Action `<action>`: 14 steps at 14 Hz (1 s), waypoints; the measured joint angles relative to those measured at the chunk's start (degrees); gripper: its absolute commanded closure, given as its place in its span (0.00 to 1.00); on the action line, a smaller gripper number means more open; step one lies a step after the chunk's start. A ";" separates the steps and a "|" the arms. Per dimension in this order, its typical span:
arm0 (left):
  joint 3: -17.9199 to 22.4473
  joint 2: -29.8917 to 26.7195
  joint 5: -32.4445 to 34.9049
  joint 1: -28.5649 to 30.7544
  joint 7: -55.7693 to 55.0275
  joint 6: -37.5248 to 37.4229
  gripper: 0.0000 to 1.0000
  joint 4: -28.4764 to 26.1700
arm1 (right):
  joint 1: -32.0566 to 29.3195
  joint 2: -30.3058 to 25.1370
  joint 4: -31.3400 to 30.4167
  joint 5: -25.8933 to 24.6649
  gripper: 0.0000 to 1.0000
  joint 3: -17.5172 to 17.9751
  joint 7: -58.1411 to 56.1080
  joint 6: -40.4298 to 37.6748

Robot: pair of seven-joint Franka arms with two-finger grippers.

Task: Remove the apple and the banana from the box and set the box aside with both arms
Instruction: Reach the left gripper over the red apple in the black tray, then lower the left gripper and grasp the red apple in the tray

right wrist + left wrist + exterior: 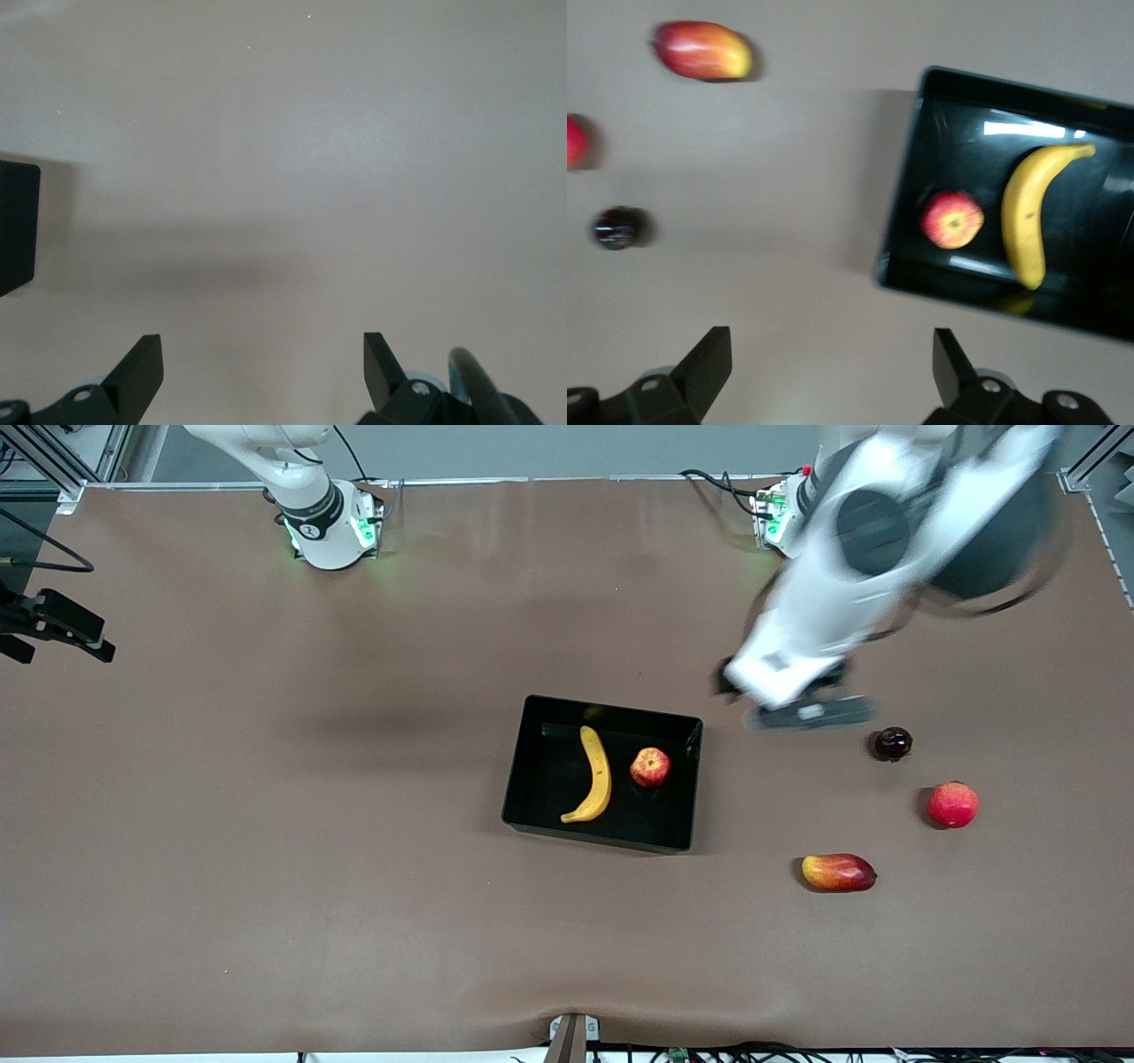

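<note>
A: Where are the fruits?
B: Both in the box, mid-surface. Banana lies flat, apple just beside it at its 3 o'clock in the front view, not touching.
A: Left pincer?
B: Left pincer is up in the air, released, fingers spread wide with nothing between them. In the front view it's over bare surface just off the box's 2 o'clock corner, blurred.
A: Right?
B: Right pincer also released and empty, over bare surface, with a corner of the box at the edge of its wrist view. It's at the far left edge of the front view; that arm's base shows too, at 11 o'clock.
A: Anything else out there?
B: Three loose items toward the left arm's end: small dark round fruit, plain red round fruit and mango, all well apart from the box, at its 3 to 4 o'clock.
</note>
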 measured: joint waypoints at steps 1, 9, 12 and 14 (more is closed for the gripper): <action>0.00 3.18 1.93 -2.00 -4.70 2.98 0.00 -0.04 | 0.00 0.46 0.00 0.00 0.00 -0.01 0.00 0.00; 0.03 19.59 7.31 -5.13 -30.16 18.42 0.00 0.21 | -0.19 2.91 0.03 0.01 0.00 -0.08 0.05 -0.01; 0.03 23.24 7.36 -5.33 -34.71 21.08 0.00 0.25 | -0.21 2.91 0.09 0.01 0.00 -0.09 0.05 -0.01; 0.03 25.11 7.40 -5.69 -36.65 21.51 0.17 0.30 | -0.21 2.90 0.16 0.02 0.00 -0.09 0.05 -0.01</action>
